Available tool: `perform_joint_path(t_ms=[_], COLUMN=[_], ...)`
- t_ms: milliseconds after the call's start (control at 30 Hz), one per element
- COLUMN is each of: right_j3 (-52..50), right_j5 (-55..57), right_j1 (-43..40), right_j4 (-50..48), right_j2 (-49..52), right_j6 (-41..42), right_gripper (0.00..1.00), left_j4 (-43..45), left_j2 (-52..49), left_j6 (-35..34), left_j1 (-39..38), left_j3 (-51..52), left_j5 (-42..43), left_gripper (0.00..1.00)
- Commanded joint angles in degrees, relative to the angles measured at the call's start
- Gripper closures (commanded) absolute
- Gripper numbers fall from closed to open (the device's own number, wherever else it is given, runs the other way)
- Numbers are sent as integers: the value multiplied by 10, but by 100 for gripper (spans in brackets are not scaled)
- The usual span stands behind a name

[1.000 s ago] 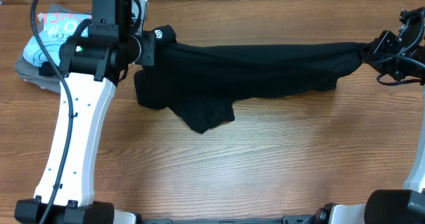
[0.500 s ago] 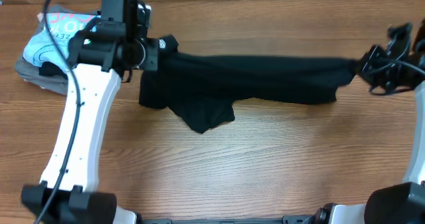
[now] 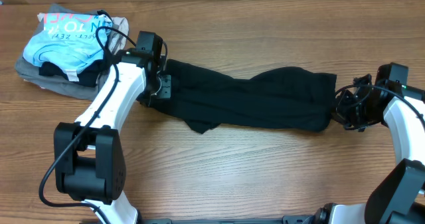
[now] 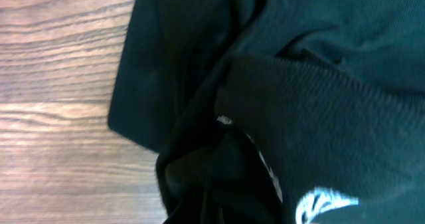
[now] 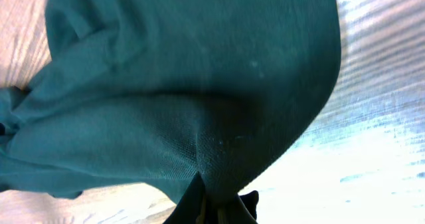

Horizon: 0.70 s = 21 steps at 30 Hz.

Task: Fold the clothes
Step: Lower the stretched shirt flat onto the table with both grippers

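The clothes [image 3: 252, 101], one black garment, lie as a long slack band across the middle of the table. My left gripper [image 3: 163, 86] is shut on their left end. In the left wrist view black cloth [image 4: 299, 64] covers most of the frame and buries the jaws, and a small white logo [image 4: 327, 204] shows at the lower right. My right gripper [image 3: 342, 108] is shut on the right end. The right wrist view shows the cloth [image 5: 199, 84] bunched to a point and pinched between my dark fingertips [image 5: 192, 203].
A light blue shirt with pink print [image 3: 66, 36] lies on top of grey folded garments [image 3: 36, 76] at the back left, close behind my left arm. Bare wooden table [image 3: 252, 177] stretches in front of the garment.
Both grippers came down and toward each other and the front. The garment, stretched taut between them before, has gone slack and settled onto the table.
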State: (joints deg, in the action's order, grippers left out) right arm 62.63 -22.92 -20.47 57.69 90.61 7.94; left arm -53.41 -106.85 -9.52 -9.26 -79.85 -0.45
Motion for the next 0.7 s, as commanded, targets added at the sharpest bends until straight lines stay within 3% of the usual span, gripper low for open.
perform_joint_path(t_ms=[0, 333, 667], right_j3=[0, 0, 0], right_j5=[-4, -14, -17], right_j1=[3, 3, 23], right_j4=[-10, -22, -131], right_j2=[-5, -5, -1], right_j6=[11, 17, 33], right_gripper=[96, 96, 92], left_j4=[19, 43, 72], left_j2=[2, 2, 0], left_j6=[-20, -23, -21], left_j1=[1, -2, -3], left_j3=[16, 17, 18], left_j5=[20, 19, -14], left_gripper=[96, 96, 96])
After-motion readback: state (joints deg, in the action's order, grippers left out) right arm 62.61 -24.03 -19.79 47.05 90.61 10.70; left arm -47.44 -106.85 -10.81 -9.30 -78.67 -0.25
